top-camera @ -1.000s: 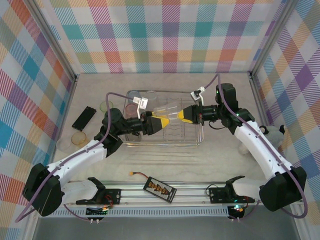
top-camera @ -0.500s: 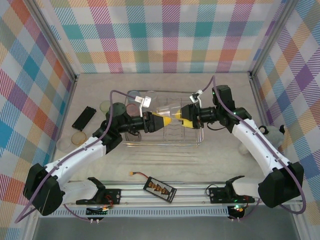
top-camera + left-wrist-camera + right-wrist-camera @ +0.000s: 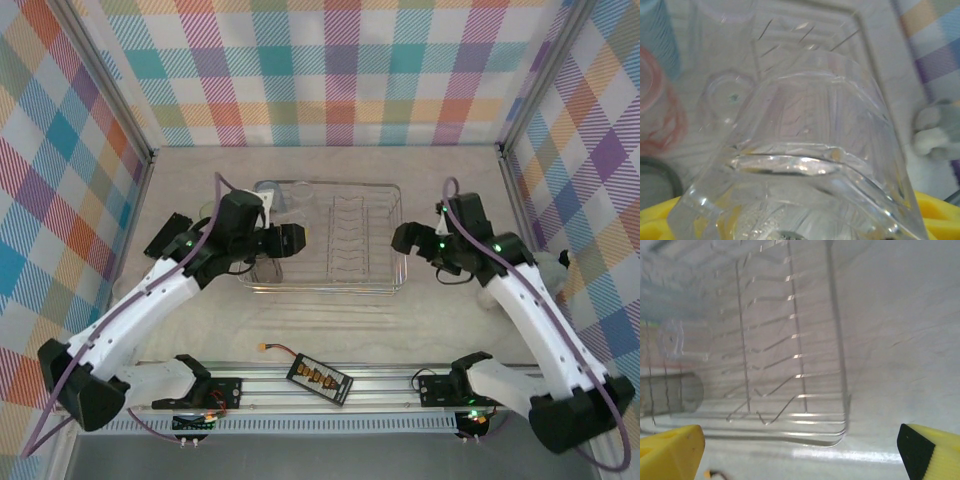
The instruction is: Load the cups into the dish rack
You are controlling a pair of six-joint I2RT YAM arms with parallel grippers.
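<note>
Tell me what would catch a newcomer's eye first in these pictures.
The clear cup looms in the left wrist view, gripped by the left gripper over the left end of the dish rack. The right gripper hangs open and empty beside the rack's right end.

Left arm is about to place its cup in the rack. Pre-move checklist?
1. Clear cup held in left gripper: ok, it sits between the yellow fingers.
2. Right gripper out of the way: ok, open, empty, off the right end of the dish rack.
3. Left gripper over the rack: ok, above its left part.
4. Landing spot free: cannot tell; pink cup and grey cup lie close beside it.
5. Cup upright or tilted: cannot tell from the blurred wrist view.
</note>
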